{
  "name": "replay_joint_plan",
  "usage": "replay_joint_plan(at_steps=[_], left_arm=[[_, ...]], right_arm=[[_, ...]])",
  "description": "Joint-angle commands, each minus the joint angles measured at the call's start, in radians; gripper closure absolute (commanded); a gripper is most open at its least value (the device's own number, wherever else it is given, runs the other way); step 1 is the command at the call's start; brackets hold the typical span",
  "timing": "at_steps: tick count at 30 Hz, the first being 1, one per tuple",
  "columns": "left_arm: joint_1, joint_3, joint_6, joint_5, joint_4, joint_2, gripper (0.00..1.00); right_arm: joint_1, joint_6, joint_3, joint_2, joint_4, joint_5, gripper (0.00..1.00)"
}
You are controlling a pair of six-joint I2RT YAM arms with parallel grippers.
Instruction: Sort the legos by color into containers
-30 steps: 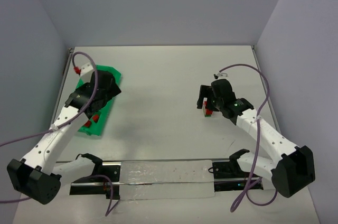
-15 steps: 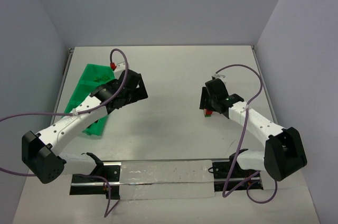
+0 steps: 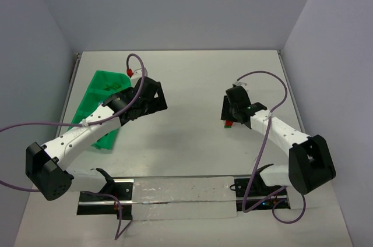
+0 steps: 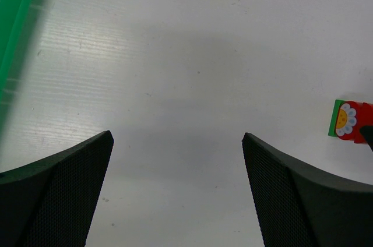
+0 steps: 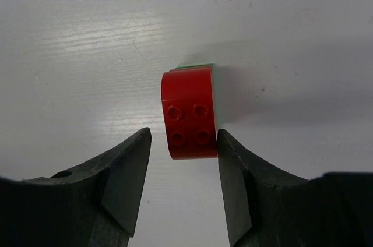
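Broadly, the white table point(image 3: 192, 78) carries the long green tray point(image 3: 96, 92), which lies slanted and is partly covered by the left arm point(image 3: 87, 127). That arm reaches across the tray's near half. The left gripper point(image 3: 156, 98) hangs just to the right of the tray's far end, over bare table. In its wrist view the jaws stand wide apart with nothing between them, and a strip of the tray point(image 4: 10, 20) shows at the upper left edge.

The right gripper point(image 3: 228, 116) sits well to the right of the tray, low over the table. Its jaws are narrowed around a red brick point(image 5: 189, 113) but not clamped. One finger point(image 5: 233, 171) touches the brick's side, while a gap shows between the other finger point(image 5: 131, 171) and the brick. The red brick rests on the table, far right of the tray, studs towards the camera. A thin green piece point(image 5: 198, 66) shows along its far edge.
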Motion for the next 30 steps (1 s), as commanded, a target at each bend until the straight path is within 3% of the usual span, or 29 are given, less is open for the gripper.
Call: replay_joint_plan(at_steps=[1, 7, 12, 17, 24, 30], left_arm=[[-0.012, 0.047, 0.016, 0.016, 0.036, 0.008, 0.01], [-0.054, 0.064, 0.036, 0.054, 0.057, 0.042, 0.01], [-0.142, 0.135, 0.059, 0.069, 0.053, 0.166, 0.01], [-0.211, 0.248, 0.103, 0.085, 0.049, 0.299, 0.01], [-0.307, 0.423, 0.169, 0.136, 0.062, 0.508, 0.01], [-0.367, 0.705, 0.158, 0.159, 0.036, 0.743, 0.01]], right_arm=[[-0.007, -0.001, -0.017, 0.004, 0.063, -0.058, 0.43], [-0.007, 0.010, -0.029, -0.022, 0.099, -0.150, 0.29], [-0.015, 0.020, -0.014, -0.080, 0.044, -0.098, 0.15], [-0.093, 0.053, -0.021, -0.242, -0.014, -0.017, 0.13], [-0.335, 0.107, -0.066, -0.453, -0.060, 0.018, 0.12], [-0.435, 0.141, -0.048, -0.571, -0.103, 0.064, 0.11]])
